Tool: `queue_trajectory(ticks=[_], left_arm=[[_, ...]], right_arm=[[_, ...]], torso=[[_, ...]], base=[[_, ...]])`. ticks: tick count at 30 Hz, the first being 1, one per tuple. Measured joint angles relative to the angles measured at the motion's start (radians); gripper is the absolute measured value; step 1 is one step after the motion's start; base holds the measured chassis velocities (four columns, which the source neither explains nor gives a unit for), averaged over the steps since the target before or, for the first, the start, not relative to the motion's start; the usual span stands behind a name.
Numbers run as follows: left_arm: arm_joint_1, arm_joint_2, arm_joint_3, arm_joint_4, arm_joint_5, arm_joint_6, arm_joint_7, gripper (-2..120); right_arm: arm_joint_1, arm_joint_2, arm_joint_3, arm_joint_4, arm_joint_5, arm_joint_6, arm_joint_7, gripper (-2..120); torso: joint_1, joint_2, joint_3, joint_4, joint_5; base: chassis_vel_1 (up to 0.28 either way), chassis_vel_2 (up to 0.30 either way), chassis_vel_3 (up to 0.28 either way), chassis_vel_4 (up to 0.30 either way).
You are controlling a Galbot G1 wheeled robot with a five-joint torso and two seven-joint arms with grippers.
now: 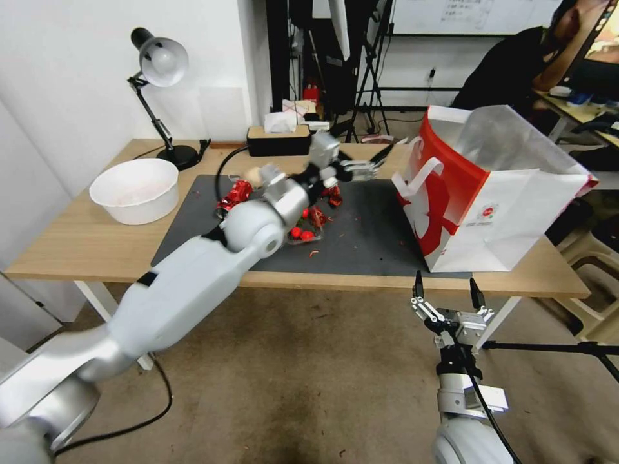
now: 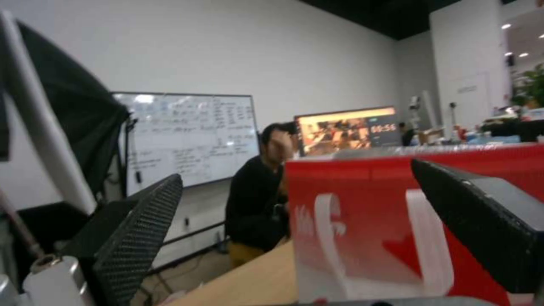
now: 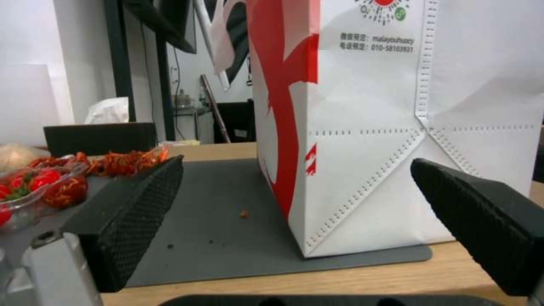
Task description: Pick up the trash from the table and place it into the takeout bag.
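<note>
The takeout bag (image 1: 496, 206) stands open at the right end of the dark mat (image 1: 367, 245) on the table (image 1: 77, 238), its red side with the white handle facing left. My left gripper (image 1: 374, 164) hovers over the mat just left of the bag, open and holding nothing; in the left wrist view it (image 2: 297, 174) faces the bag's red side (image 2: 368, 238). Trash lies under and behind my left arm: a crumpled red wrapper (image 1: 235, 193), a beige wad (image 1: 253, 174) and a clear tray of red pieces (image 1: 303, 233). My right gripper (image 1: 448, 290) waits open in front of the table's front edge, facing the bag (image 3: 397, 127).
A white bowl (image 1: 135, 190) and a desk lamp (image 1: 161, 64) stand at the table's left end, and a black tissue box (image 1: 278, 138) sits at the back edge. Small red crumbs dot the mat. A stool (image 1: 599, 258) stands to the right of the table.
</note>
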Motion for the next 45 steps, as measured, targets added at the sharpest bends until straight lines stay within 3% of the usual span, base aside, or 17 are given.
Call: queue_trajectory(ticks=[2,6,10,12,18,27,31,35,40,45], left_arm=[[0.032,0.013,-0.022,-0.019,0.008,0.003,-0.005,100],[0.201,0.073,-0.141,-0.079,0.046,0.008,-0.018,100],[0.268,0.088,-0.206,-0.097,0.062,0.008,-0.02,100],[0.347,0.103,-0.284,-0.117,0.082,0.005,-0.022,100],[0.47,0.122,-0.37,-0.145,0.111,-0.012,-0.046,100],[0.538,0.121,-0.414,-0.157,0.128,-0.017,-0.057,100],[0.567,0.116,-0.441,-0.166,0.139,-0.019,-0.059,100],[0.638,0.104,-0.49,-0.178,0.16,-0.019,-0.061,100],[0.799,0.044,-0.622,-0.21,0.249,-0.03,-0.079,100],[0.866,0.013,-0.675,-0.217,0.289,-0.043,-0.087,100]], right_arm=[[0.0,0.0,0.0,0.0,0.0,0.0,0.0,100],[-0.001,-0.003,-0.003,0.001,0.0,0.0,0.0,100],[0.0,-0.005,-0.005,0.001,0.001,0.0,0.0,100],[0.004,-0.006,-0.007,-0.004,0.001,0.001,0.0,100],[0.006,-0.008,-0.012,-0.008,0.001,0.002,0.001,100],[0.007,-0.008,-0.017,-0.008,0.001,0.002,0.001,100],[0.007,-0.008,-0.018,-0.008,0.001,0.002,0.001,100],[0.008,-0.009,-0.019,-0.008,0.001,0.003,0.001,100],[0.006,-0.012,-0.02,-0.012,0.001,0.005,0.005,100],[0.006,-0.012,-0.02,-0.012,0.001,0.005,0.007,100]], torso=[[0.0,0.0,0.0,0.0001,0.0002],[0.0,0.0,0.0,0.0001,0.0002],[0.0,0.0,0.0,0.0002,0.0],[0.0,0.0,0.0,0.0,0.0003],[0.0,0.0,0.0,0.0,0.0003],[0.0,0.0,0.0,0.0005,0.0001],[0.0,0.0,0.0,-0.0009,0.0006],[0.0,0.0,0.0,0.0002,0.0],[0.0,0.0,0.0,0.0,0.0006],[0.0,0.0,0.0,0.0,0.0003]], base=[[0.0,0.0,0.0,0.0],[0.0,0.0,0.0,0.0],[0.0,0.0,0.0,0.0],[0.0,0.0,0.0,0.0],[0.0,0.0,0.0,0.0],[0.0,0.0,0.0,0.0],[0.0,0.0,0.0,0.0],[0.0,0.0,0.0,0.0],[0.0,0.0,0.0,0.0],[0.0,0.0,0.0,0.0]])
